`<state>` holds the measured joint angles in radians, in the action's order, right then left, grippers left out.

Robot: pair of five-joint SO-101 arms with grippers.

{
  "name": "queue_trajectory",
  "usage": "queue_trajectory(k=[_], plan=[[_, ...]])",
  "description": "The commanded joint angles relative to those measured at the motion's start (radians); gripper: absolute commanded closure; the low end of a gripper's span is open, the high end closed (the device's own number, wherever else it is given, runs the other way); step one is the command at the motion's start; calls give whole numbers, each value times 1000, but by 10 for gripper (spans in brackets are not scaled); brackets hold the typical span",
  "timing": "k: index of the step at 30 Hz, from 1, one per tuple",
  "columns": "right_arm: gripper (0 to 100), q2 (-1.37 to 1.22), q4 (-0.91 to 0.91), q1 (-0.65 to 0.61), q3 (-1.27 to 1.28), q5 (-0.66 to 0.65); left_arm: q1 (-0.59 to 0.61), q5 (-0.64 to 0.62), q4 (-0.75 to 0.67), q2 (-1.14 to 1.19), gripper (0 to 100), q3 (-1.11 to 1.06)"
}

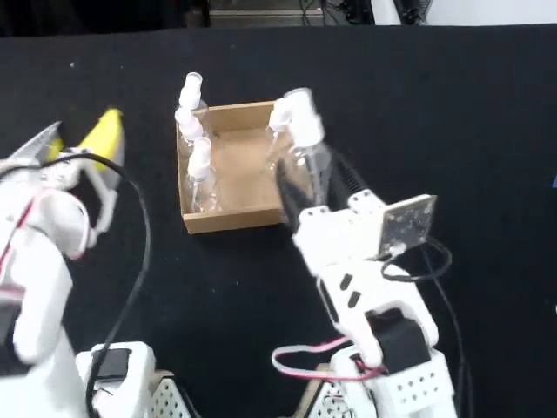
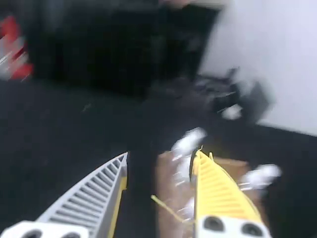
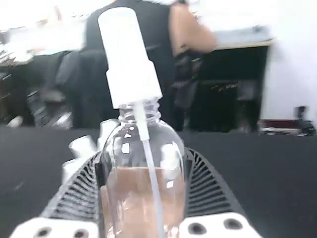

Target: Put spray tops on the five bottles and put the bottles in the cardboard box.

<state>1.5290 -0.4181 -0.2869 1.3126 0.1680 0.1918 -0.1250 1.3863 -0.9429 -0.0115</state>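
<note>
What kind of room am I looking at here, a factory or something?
Likely a robotics lab or workshop, not a factory: a black-covered table, two white arms working with spray bottles, and loose cables behind.

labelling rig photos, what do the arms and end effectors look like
White plastic forms the left arm and right arm. The left end effector has one yellow and one grey ribbed finger, the right end effector black ribbed fingers. Along them run black cables and red-white wires.

White left arm [image 1: 39, 261] and right arm [image 1: 365, 279], black cables [image 1: 139, 261], red-white wires [image 1: 305, 353], yellow-grey ribbed left hand [image 2: 161, 154], black ribbed right hand [image 3: 143, 158]
</note>
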Motion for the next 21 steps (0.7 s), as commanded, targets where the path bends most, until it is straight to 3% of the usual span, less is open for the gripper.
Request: queue_trajectory(k=[1, 6, 14, 21], plan=[[988, -61, 318, 71, 119, 14, 186, -3, -28, -3, 809, -168], [988, -234, 635, 77, 220, 11, 295, -3, -140, -3, 809, -407], [986, -605, 738, 78, 114, 9, 447, 0, -585, -17, 809, -811], [987, -776, 918, 74, 94, 11, 458, 5, -776, -146, 809, -1107]])
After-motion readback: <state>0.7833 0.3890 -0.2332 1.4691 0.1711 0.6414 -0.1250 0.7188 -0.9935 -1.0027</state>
